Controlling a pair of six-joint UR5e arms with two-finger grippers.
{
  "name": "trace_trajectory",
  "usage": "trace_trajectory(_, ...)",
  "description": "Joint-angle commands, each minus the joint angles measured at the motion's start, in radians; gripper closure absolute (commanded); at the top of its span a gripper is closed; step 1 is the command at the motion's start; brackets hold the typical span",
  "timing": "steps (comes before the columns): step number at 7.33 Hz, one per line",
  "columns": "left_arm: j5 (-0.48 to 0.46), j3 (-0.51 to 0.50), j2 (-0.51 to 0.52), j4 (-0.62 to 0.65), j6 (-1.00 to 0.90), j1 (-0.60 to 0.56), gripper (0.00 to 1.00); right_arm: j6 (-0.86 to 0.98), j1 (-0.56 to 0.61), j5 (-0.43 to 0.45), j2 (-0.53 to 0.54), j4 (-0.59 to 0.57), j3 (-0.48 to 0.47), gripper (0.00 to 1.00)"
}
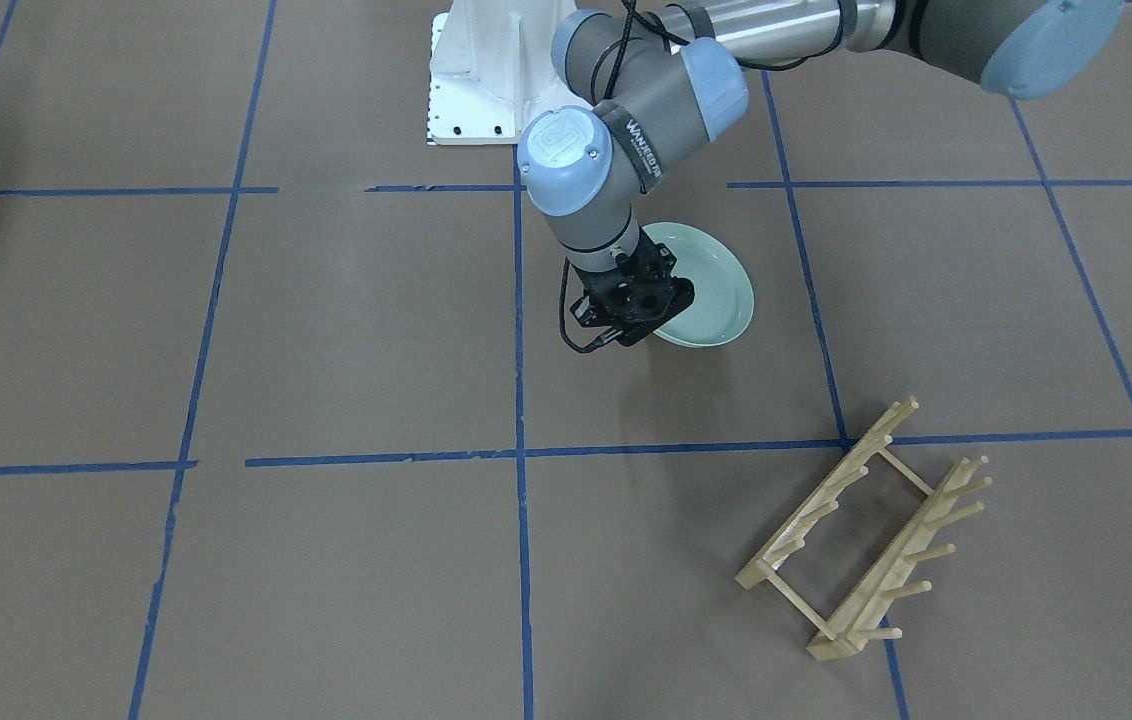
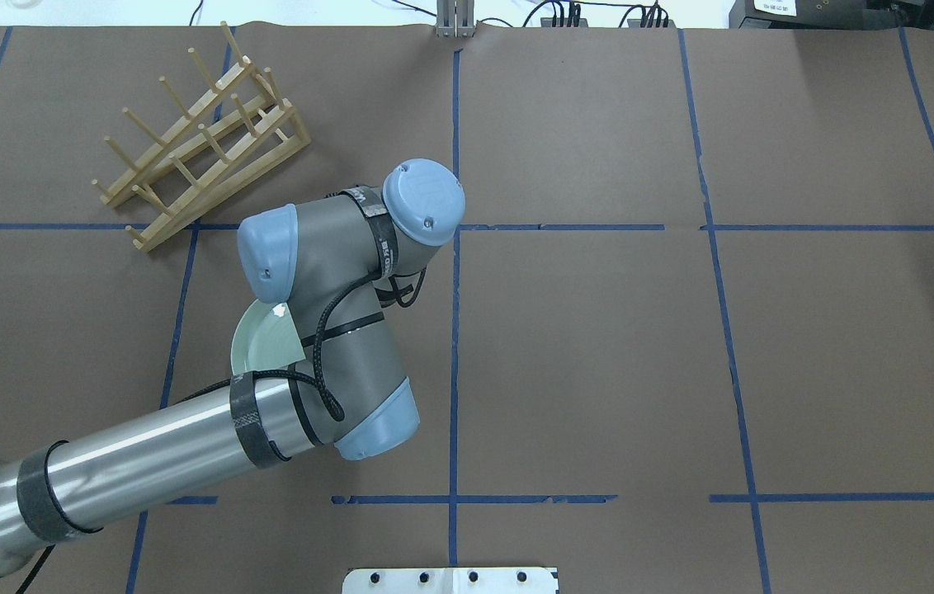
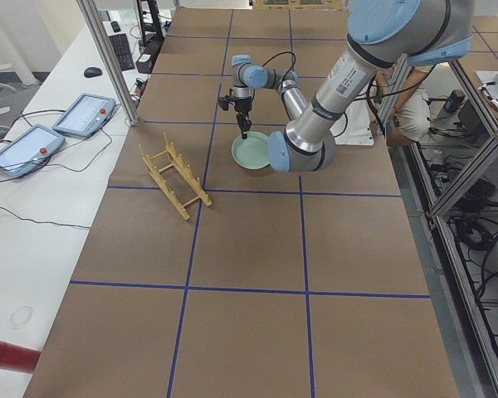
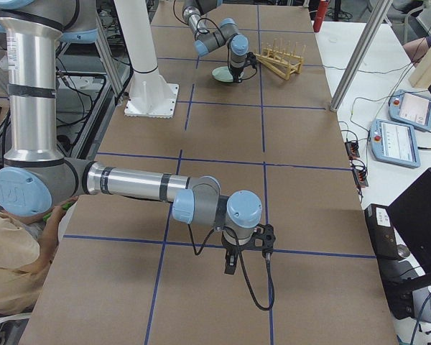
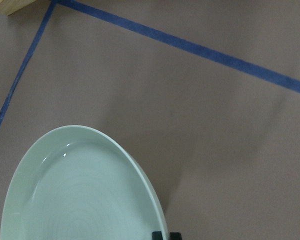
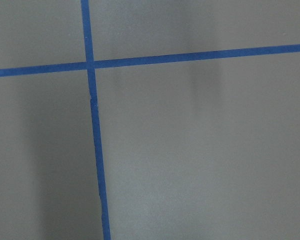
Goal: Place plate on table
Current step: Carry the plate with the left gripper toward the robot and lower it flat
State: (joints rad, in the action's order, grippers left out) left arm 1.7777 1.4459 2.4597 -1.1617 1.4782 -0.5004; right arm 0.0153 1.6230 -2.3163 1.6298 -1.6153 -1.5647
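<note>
The pale mint-green plate (image 1: pixel 711 290) lies low over the brown table (image 1: pixel 326 330) in a taped square near the robot's base. My left gripper (image 1: pixel 631 308) points down at the plate's rim on the side away from the rack and is shut on it. In the left wrist view the plate (image 5: pixel 80 195) fills the lower left, with a dark fingertip (image 5: pixel 165 235) on its edge. I cannot tell whether the plate rests flat or is slightly raised. My right gripper (image 4: pixel 231 267) hangs over bare table far from the plate; I cannot tell whether it is open or shut.
The light wooden peg rack (image 1: pixel 866 535) stands one square away from the plate, toward the operators' side; it also shows in the overhead view (image 2: pixel 199 161). The white robot base (image 1: pixel 476 80) is behind the plate. The right wrist view shows only table and blue tape lines (image 6: pixel 92 125).
</note>
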Motion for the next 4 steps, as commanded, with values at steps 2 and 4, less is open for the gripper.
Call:
trace_trajectory(2, -0.038, -0.019, 0.012, -0.015, -0.007, 0.046, 0.8, 0.0, 0.0, 0.0, -0.001, 0.0, 0.0, 0.0)
trace_trajectory(4, -0.064, -0.001, 0.019, -0.042, -0.007, 0.045, 0.0, 0.0, 0.0, 0.0, -0.001, 0.0, 0.0, 0.0)
